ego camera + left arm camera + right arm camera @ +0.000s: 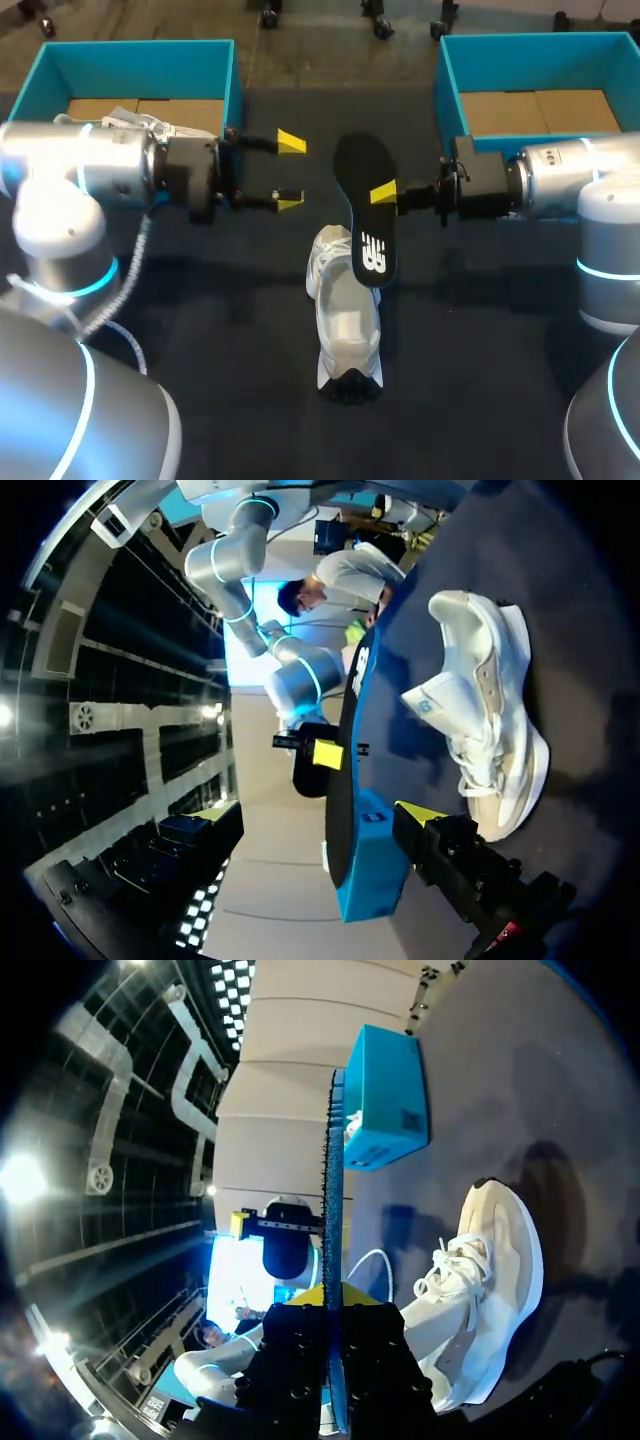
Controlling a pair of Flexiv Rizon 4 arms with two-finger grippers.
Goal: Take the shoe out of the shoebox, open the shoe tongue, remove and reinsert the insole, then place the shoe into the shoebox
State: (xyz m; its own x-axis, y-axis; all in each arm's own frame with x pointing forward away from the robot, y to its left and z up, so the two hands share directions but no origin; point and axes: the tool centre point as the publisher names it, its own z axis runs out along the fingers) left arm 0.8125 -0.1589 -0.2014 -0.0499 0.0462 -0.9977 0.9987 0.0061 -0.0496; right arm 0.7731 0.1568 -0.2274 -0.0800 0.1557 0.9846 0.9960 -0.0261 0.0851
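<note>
White shoe (345, 310): lying on the dark table (200, 330) at the frame's centre, outside both boxes.
Insole (367, 215): black, lifted just above the shoe, pinched by the right gripper (385, 193).
Left gripper (290, 172): fingers spread, holding nothing, left of the insole.
Left shoebox (140, 55): teal, upper left corner.
Right shoebox (540, 45): teal, upper right corner.

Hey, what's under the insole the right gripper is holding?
The white shoe lies below it. The insole hides part of the shoe's far end and some of the table beneath.
</note>
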